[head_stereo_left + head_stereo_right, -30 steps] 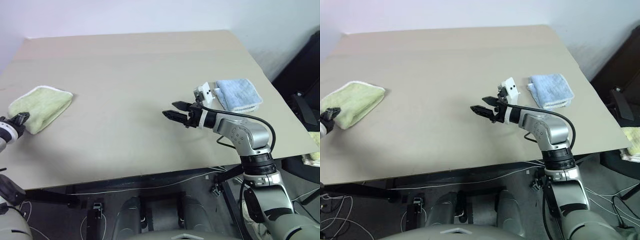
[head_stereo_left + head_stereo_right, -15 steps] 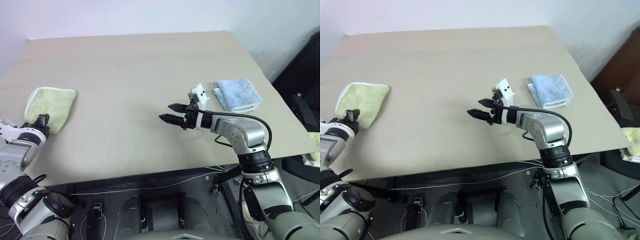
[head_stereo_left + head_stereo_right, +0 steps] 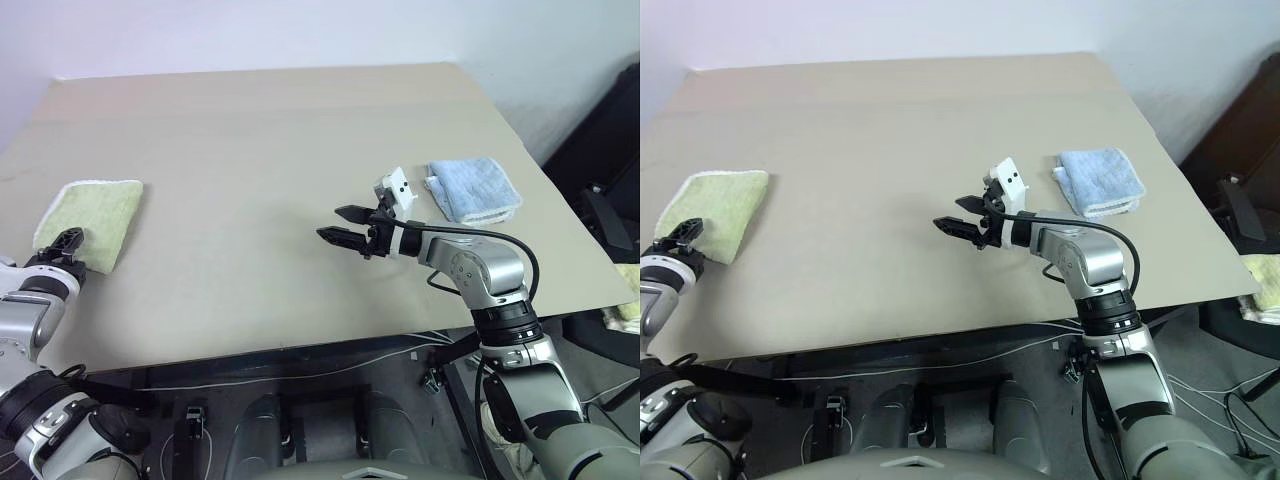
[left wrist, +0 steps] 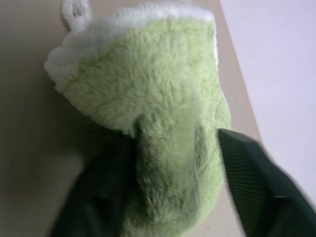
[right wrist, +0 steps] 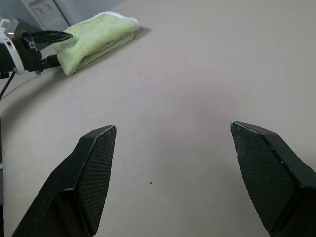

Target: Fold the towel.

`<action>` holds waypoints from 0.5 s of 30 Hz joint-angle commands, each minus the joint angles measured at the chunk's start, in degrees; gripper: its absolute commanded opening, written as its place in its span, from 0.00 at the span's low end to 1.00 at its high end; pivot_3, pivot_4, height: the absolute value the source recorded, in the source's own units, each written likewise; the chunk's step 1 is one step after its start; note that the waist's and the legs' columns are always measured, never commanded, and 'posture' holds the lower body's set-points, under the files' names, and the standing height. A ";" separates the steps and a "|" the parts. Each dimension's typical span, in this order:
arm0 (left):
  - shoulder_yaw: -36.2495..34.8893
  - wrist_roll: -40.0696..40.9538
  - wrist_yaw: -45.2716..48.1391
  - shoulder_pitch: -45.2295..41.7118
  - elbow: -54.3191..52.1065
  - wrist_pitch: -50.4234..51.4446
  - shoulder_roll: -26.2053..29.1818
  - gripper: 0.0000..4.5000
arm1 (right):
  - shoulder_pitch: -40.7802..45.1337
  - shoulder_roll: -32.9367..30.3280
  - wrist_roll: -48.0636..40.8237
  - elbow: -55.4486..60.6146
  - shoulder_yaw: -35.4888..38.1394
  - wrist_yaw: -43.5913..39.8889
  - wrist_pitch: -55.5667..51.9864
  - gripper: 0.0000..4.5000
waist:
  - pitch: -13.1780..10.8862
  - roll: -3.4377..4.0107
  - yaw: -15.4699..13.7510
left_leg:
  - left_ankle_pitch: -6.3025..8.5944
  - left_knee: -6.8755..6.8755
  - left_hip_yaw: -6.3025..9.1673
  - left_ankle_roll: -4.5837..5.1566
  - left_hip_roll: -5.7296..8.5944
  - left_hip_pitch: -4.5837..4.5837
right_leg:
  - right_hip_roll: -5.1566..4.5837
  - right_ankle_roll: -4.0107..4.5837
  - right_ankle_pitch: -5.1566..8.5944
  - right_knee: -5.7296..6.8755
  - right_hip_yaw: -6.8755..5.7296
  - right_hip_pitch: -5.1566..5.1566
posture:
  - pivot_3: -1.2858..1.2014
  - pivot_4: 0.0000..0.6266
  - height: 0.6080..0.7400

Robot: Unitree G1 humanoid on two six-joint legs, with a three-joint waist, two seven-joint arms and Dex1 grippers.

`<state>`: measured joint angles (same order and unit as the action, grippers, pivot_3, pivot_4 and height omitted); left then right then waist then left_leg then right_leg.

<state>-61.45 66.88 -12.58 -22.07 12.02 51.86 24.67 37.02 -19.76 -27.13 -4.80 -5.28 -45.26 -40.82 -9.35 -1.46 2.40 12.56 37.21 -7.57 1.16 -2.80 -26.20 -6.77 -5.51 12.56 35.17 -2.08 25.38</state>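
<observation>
The towel point(image 3: 88, 218) is lime-green terry, folded into a small pad, and lies flat near the table's left edge. Its white trim and loop point(image 4: 74, 10) sit at the far end. My left gripper point(image 3: 62, 244) is at the towel's near end, open. Its two fingers point(image 4: 256, 182) straddle the thick green fold point(image 4: 168, 98) that bulges between them. My right gripper point(image 3: 340, 224) hovers open over the middle of the table with nothing between its fingertips point(image 5: 173, 128). From there the towel point(image 5: 96, 39) lies well away, with the left gripper point(image 5: 52, 47) beside it.
A smaller folded light blue towel point(image 3: 473, 188) lies at the right side of the tan table point(image 3: 250, 130), just behind my right arm. Bare tabletop stretches between the two towels. The table's front edge runs close below both grippers.
My left gripper was shut on the towel's near end and now stands open around it. The towel has turned from slanted to squarer and slid slightly right. The right gripper has stayed put.
</observation>
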 commanded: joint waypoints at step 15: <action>29.59 0.81 29.39 19.22 -32.53 6.88 12.22 1.00 | -1.76 0.24 -1.06 3.42 1.35 -1.72 1.33 0.86 | 0.01 0.03 0.01 | 0.01 -0.11 -0.01 -0.05 -0.08 0.04 | -0.04 0.26 0.10 -0.05 0.03 0.08 | 0.52 0.24 1.00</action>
<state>-34.40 70.60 10.03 -2.80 -15.54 61.48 34.85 35.35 -19.24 -27.31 -3.85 -5.18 -46.47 -40.57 -9.35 -1.43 2.42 12.57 36.99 -7.59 1.09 -2.88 -26.16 -6.82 -5.25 12.66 35.10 -1.99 25.52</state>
